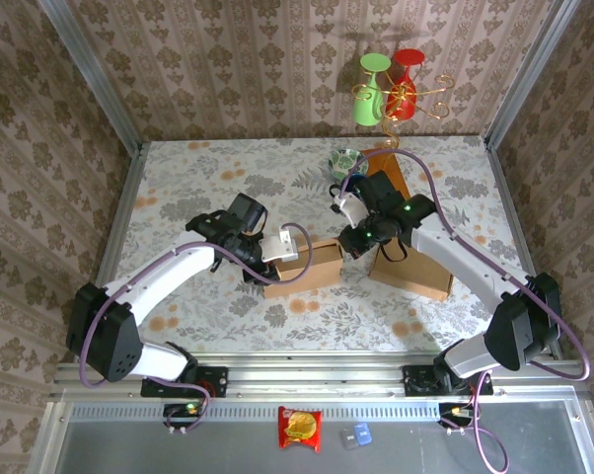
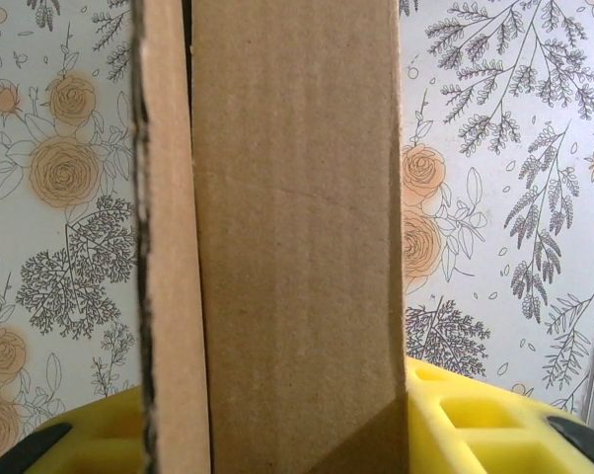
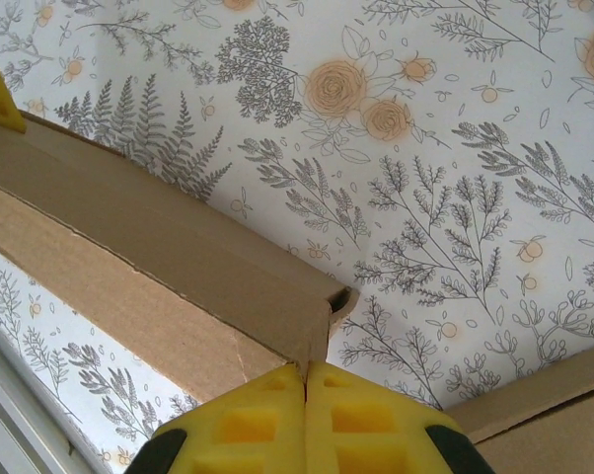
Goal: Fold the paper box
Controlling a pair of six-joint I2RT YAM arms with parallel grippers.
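The paper box (image 1: 307, 265) is a brown cardboard carton lying in the middle of the flowered table, between my two arms. My left gripper (image 1: 270, 247) is at its left end. In the left wrist view, a cardboard wall (image 2: 297, 247) fills the gap between the yellow pads (image 2: 475, 425), with a loose flap (image 2: 169, 296) beside it, and the left gripper (image 2: 277, 420) is closing on it. My right gripper (image 1: 354, 242) is at the box's right end. In the right wrist view its yellow pads (image 3: 238, 425) are pressed together, and the right gripper (image 3: 305, 380) pinches a thin corner edge of the box (image 3: 179, 257).
A second cardboard piece (image 1: 415, 275) lies right of the box, under the right arm. A green glass (image 1: 372, 99), a red glass (image 1: 406, 84) and a small patterned object (image 1: 342, 161) are at the back. Metal rails edge the table. A snack packet (image 1: 300, 427) lies in front of the bases.
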